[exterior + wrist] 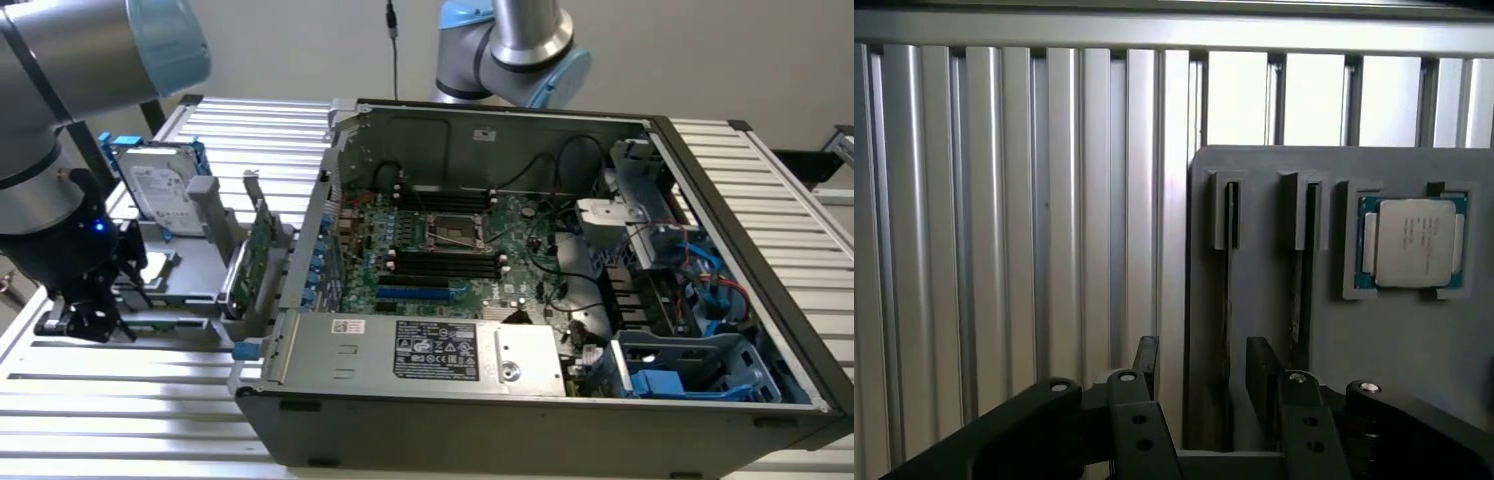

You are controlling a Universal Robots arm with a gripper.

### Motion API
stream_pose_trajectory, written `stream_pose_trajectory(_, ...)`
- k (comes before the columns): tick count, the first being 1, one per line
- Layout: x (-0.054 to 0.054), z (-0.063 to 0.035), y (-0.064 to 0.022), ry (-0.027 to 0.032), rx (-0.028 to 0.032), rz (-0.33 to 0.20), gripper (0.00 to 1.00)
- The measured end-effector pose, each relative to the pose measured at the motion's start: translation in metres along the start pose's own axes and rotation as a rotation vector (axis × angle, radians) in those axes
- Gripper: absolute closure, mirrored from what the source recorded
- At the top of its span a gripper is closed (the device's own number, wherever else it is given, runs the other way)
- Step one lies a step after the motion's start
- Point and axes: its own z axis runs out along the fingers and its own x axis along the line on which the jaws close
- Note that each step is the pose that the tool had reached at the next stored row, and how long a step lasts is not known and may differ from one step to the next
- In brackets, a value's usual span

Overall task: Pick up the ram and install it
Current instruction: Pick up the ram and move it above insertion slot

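In the wrist view the ram (1229, 300) stands on edge in a slot of the grey holder (1394, 350), a thin dark strip seen from above. A second such stick (1306, 280) sits in the neighbouring slot. My gripper (1204, 372) is open, and its black fingers (1145, 362) stand on either side of the first ram without touching it. In the exterior view the gripper (83, 318) hangs low over the holder (180, 270), to the left of the open computer case (534, 400). The motherboard's black memory slots (441, 265) lie inside the case.
A processor chip (1411, 243) rests in a pocket of the holder beside the sticks. A silver hard drive with blue rails (160, 190) and a green expansion card (260, 255) stand upright on the holder. A second robot arm (514, 45) rises behind the case. The table is ribbed aluminium (120, 410).
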Motion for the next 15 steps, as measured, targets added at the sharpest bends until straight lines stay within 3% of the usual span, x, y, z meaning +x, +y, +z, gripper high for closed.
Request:
stream_pose_trajectory(7,-0.002,0.0054,0.002,-0.0098,-0.0002,-0.033,0.52)
stream_pose_trajectory(15,-0.006,0.0132,0.002,-0.0108,-0.0007,-0.04,0.52)
